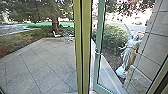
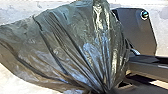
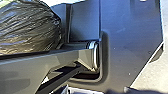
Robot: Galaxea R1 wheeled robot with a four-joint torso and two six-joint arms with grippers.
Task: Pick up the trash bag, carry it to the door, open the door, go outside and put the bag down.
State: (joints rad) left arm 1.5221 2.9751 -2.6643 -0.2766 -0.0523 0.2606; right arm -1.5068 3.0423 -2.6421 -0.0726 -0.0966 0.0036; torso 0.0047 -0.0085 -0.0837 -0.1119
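Paved yard (image 1: 37, 65), eleven o'clock: yet to be entered. Door (image 1: 99, 25), one o'clock: apparently opened. Trash bag (image 2: 75, 45), near left wrist: gathered, presumably being carried; set-down remains. Left gripper is clenched on the bag.

- ok so just 1 dark trash bag (image 2: 75, 45), near
- 1 glass door (image 1: 100, 27) on the right, plus 1 handle (image 1: 99, 53)
- 1 pale statue (image 1: 127, 56), also right
- 1 tree trunk (image 1: 55, 23), far left
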